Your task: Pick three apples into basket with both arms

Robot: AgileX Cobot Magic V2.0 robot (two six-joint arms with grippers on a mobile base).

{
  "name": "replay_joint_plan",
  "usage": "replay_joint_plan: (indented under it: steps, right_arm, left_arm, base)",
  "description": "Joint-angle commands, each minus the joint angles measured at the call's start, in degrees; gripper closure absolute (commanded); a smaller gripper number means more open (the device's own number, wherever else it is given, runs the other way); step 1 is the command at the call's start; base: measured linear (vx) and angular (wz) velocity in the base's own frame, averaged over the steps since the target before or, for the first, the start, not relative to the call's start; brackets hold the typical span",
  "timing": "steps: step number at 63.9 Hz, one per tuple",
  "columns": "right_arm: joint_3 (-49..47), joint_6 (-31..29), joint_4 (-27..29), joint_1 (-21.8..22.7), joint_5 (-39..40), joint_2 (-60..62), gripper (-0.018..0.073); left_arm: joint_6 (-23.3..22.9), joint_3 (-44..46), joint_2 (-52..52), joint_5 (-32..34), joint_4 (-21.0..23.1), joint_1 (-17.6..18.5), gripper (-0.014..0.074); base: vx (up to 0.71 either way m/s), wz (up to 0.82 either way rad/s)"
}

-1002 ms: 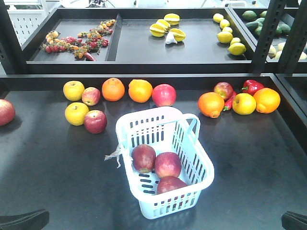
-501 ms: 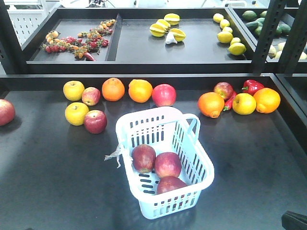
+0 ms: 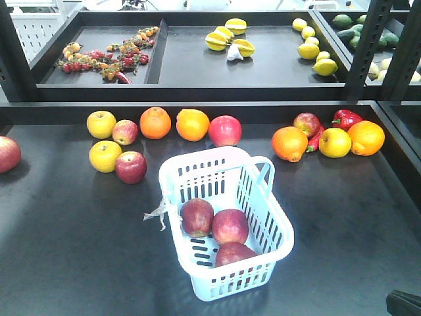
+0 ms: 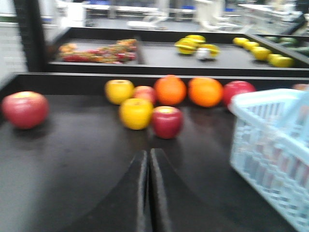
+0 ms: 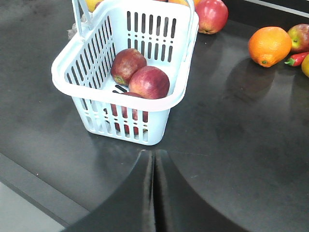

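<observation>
Three apples [image 3: 216,229] lie together inside the basket [image 3: 270,243], which stands near the counter's [image 3: 79,250] front edge. Left tool [image 4: 148,193] and right tool [image 5: 154,193] are both pressed closed, empty.

**Three red apples in the basket**

The pale blue basket [image 3: 263,217] sits on the dark table [image 3: 72,250] holding three dark red apples [image 3: 229,226], touching each other. Behind it lie a row of oranges [image 3: 155,122], yellow apples [image 3: 100,124] and red apples [image 3: 225,130].
</observation>
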State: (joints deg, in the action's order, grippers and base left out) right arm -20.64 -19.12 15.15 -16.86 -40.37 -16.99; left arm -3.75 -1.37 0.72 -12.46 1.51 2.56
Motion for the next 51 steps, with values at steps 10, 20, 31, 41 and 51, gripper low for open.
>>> replay_joint_plan:
  steps: [10,20,31,41,51]
  right_arm:
    - [-1.48,-0.05,0.35,0.21,3.89,-0.35,0.0564]
    - [-1.48,-0.05,0.35,0.21,3.89,-0.35,0.0564]
    - [-1.48,-0.05,0.35,0.21,3.89,-0.35,0.0564]
    - [-1.48,-0.05,0.35,0.21,3.89,-0.35,0.0564]
    - [-1.48,-0.05,0.35,0.21,3.89,-0.35,0.0564]
  left_arm:
    - [0.14,-1.40,0.91,9.36,-0.89,-5.43,0.0603]
    - [0.20,-1.40,0.91,11.10,-0.45,-5.65,0.0603]
    - [0.20,-1.40,0.91,12.12,-0.45,-5.65,0.0603]
    - [0.20,-1.34,0.91,12.13,-0.50,-5.65,0.0603]
    - [0.20,-1.34,0.91,11.70,-0.50,-5.65,0.0603]
  base:
    - [0.00,0.00]
    - [0.00,0.00]
    - [0.00,0.00]
    - [0.00,0.00]
    - [0.00,0.00]
